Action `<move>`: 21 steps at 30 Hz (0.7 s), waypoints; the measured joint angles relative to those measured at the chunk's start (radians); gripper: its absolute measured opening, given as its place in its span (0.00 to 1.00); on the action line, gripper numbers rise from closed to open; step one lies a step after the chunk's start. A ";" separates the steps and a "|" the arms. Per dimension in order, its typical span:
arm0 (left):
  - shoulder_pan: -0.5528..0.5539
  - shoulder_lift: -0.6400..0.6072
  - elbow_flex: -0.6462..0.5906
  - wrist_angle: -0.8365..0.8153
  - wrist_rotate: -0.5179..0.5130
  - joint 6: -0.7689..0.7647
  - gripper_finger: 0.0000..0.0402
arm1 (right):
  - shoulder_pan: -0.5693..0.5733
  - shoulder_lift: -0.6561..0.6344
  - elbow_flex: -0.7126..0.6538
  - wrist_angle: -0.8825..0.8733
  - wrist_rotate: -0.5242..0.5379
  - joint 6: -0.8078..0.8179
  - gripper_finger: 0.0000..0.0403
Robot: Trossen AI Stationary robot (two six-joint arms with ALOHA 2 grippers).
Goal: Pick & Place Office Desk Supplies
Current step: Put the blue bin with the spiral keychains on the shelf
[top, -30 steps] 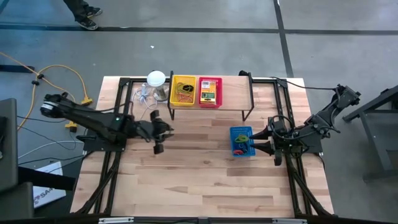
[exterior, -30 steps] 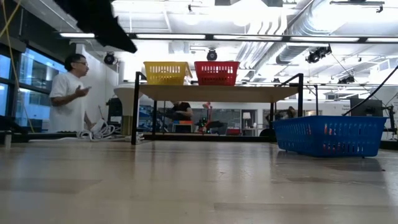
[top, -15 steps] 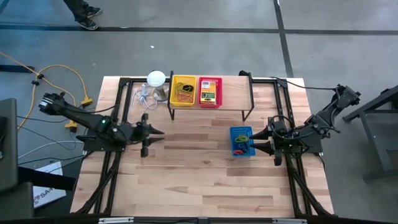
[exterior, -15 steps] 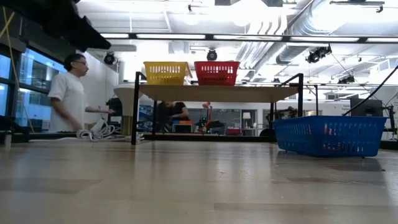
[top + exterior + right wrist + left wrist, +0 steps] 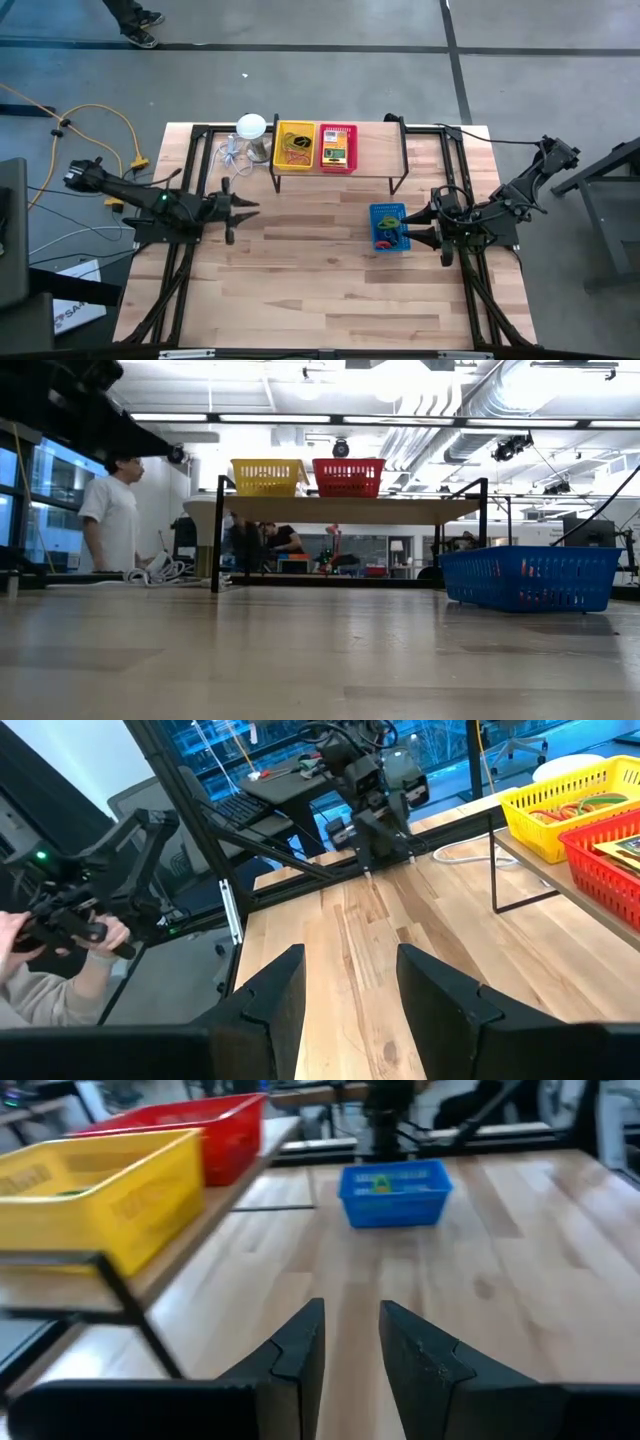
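Since one second ago the left arm draws back toward the left edge of the table (image 5: 330,290); its hand has moved from near the table's middle-left to just inside the left frame. The right arm has not moved. The person at the far left of the low view has turned and lowered an arm.

Nearest ground: bare wood across the front half of the table, no supplies loose on it in any view.

Left hand (image 5: 232,208): fingers parted with a narrow gap, nothing between them (clear in the left wrist view), hanging over bare wood, well apart from every basket.

Right hand (image 5: 412,238): fingers partly open, empty, just beside the right side of the blue basket (image 5: 389,227), not touching its contents.

Blue basket sits on the table in front of the shelf (image 5: 370,178). It holds a few small coloured items, green and red among them; exact kinds too small to tell.

Farther back, on the raised shelf: yellow basket (image 5: 294,146) with thin orange and green rubber bands (image 5: 566,808), and beside it the red basket (image 5: 337,147) with a small yellow-and-green box (image 5: 335,152).

Beyond the yellow basket, a white round-topped lamp (image 5: 251,127) with its cable, untouched.

Judgement: sorting looks largely done. All visible supplies lie in baskets, both hands are empty. Possibly the final retreat; whether more transfers remain I cannot tell.
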 joint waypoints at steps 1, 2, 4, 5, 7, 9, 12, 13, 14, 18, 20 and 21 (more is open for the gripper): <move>0.015 -0.018 -0.017 0.008 -0.002 0.009 0.23 | 0.000 0.000 0.000 0.000 0.000 0.000 0.36; 0.030 -0.034 -0.029 0.012 -0.002 0.013 0.23 | 0.000 0.000 0.000 0.000 0.000 0.000 0.36; 0.060 -0.064 -0.048 0.018 -0.002 0.016 0.23 | 0.000 0.000 0.000 0.000 0.000 0.000 0.36; 0.074 -0.076 -0.057 0.018 -0.002 0.016 0.23 | 0.000 0.000 0.000 0.000 0.000 0.000 0.36; 0.099 -0.096 -0.070 0.018 0.001 0.016 0.23 | 0.000 0.000 0.000 0.000 0.000 0.000 0.36; 0.120 -0.110 -0.081 0.019 0.008 0.017 0.23 | 0.000 0.000 0.000 0.000 0.000 0.000 0.36; 0.150 -0.123 -0.090 0.020 0.010 0.036 0.23 | 0.000 0.000 0.000 0.000 0.000 0.000 0.36; 0.161 -0.126 -0.094 0.025 0.013 0.046 0.23 | 0.000 0.000 0.000 0.000 0.000 0.000 0.36; 0.172 -0.130 -0.096 0.026 0.013 0.056 0.23 | 0.000 0.000 0.000 0.000 0.000 0.000 0.36; 0.215 -0.143 -0.102 0.032 0.044 0.090 0.23 | 0.000 0.000 0.000 0.000 0.000 0.000 0.36; 0.241 -0.149 -0.111 0.033 0.076 0.091 0.23 | 0.000 0.000 0.000 0.000 0.000 0.000 0.36; 0.254 -0.153 -0.117 0.035 0.090 0.091 0.23 | 0.000 0.000 0.000 0.000 0.000 0.000 0.36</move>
